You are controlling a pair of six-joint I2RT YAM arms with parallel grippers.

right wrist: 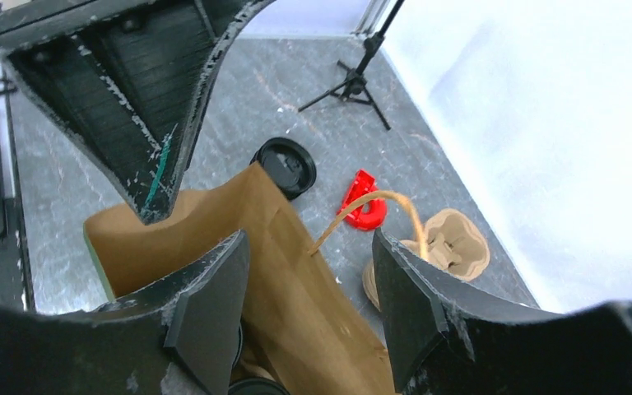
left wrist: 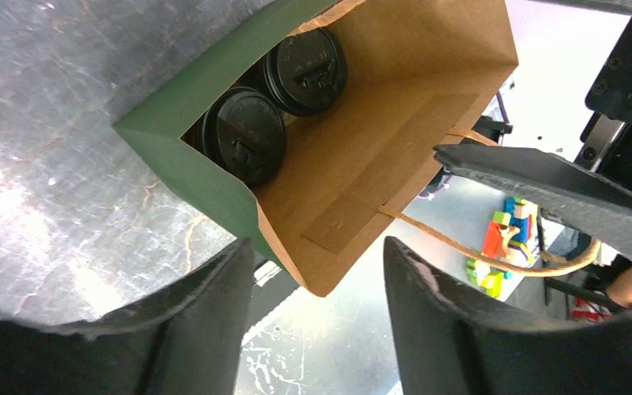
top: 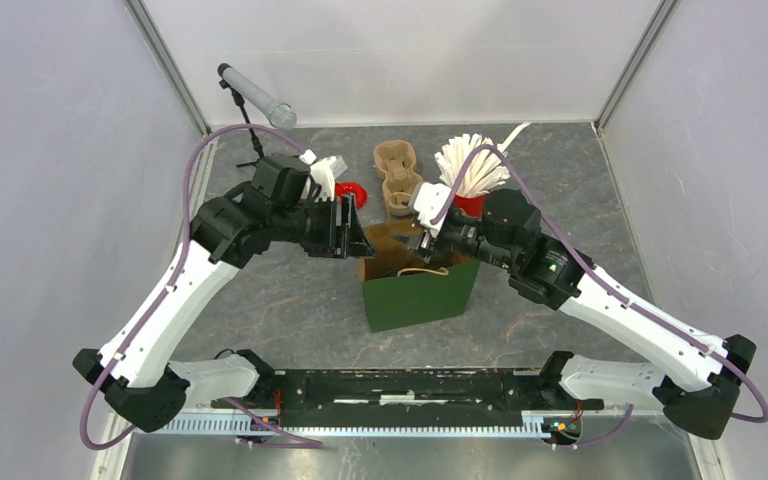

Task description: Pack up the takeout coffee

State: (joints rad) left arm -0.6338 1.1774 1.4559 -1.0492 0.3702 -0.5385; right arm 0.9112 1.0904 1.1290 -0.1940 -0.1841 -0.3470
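Observation:
A green paper bag (top: 422,292) with a brown inside stands open at the table's middle. Two coffee cups with black lids (left wrist: 243,137) (left wrist: 305,71) stand inside it. My left gripper (left wrist: 317,247) is open at the bag's left rim, and a top corner of the bag (left wrist: 322,267) lies between its fingertips, untouched. My right gripper (right wrist: 309,239) is open too and hovers over the bag's open mouth. The paper handle (right wrist: 378,200) arches just ahead of it. In the top view both grippers (top: 348,228) (top: 428,238) meet over the bag's mouth.
Behind the bag lie pulp cup carriers (top: 397,175), a red piece (right wrist: 362,202), a black lid (right wrist: 285,165), and a red cup of white stirrers (top: 470,168). A microphone on a tripod (top: 256,95) stands at the back left. White walls close three sides.

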